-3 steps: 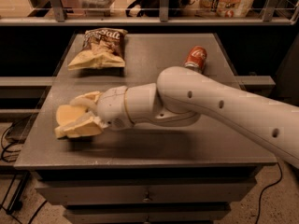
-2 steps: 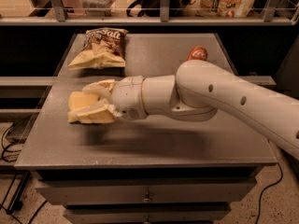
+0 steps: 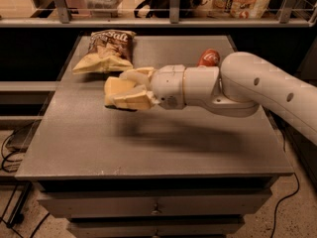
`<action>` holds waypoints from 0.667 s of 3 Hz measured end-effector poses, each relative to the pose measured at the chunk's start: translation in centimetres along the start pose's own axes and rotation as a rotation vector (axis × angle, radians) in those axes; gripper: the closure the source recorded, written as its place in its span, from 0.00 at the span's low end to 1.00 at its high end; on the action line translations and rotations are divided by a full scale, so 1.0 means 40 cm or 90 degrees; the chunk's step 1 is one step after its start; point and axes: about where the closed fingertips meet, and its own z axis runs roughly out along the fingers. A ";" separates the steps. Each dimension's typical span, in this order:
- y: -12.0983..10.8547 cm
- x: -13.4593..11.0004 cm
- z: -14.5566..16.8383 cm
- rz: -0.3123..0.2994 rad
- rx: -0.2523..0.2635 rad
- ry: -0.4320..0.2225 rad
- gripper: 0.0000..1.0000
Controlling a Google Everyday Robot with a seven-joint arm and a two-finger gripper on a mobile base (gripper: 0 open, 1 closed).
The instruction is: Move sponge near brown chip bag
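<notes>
The brown chip bag lies crinkled at the far left of the grey table, dark brown on top and pale yellow below. My gripper hangs over the table just in front of and a little right of the bag, shut on the pale yellow sponge, which is lifted off the surface. The padded yellowish fingers clamp the sponge from both sides and hide part of it. The white arm reaches in from the right.
A red soda can lies on its side at the back right, partly hidden behind my arm. A shelf rail with packaged goods runs behind the table. Cables lie on the floor at left and right.
My gripper has carried the sponge up off the front left of the table and toward the back right, closer to the chip bag.
</notes>
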 end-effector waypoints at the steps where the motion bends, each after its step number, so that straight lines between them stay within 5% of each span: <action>1: -0.005 -0.001 -0.003 -0.001 0.002 0.000 1.00; 2: -0.018 0.027 0.004 0.017 0.028 -0.003 1.00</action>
